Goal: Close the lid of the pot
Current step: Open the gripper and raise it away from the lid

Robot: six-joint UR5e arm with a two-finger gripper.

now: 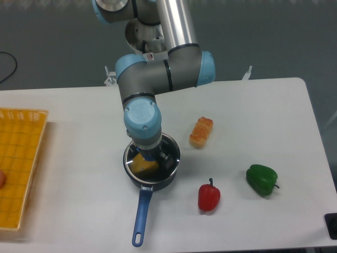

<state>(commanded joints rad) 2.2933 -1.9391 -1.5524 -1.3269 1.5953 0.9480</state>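
I see the pot (pixel 169 169) on the white surface (pixel 79 126), near its front middle, with its long blue handle (pixel 140 219) pointing toward the camera. The arm's wrist (pixel 142 121) stands directly above the pot and hides most of its opening. Below the wrist the gripper (pixel 151 156) reaches down into the area of the pot's mouth. I cannot tell if the jaws are released or clenched, because the wrist covers them from this view.

A thin bright rim runs around the top of the pot, and I judge this is the lid (pixel 171 145) lying on or just over the pot; its blue knob is hidden under the gripper. Through the glass, or in the open pot, a yellow item (pixel 145 165) shows inside.

My judgement is that the task is near its end: the lid seems brought to the pot and almost seated. What is left is to confirm it sits flat, make sure it is released and lift the arm away. I cannot confirm full contact from here.
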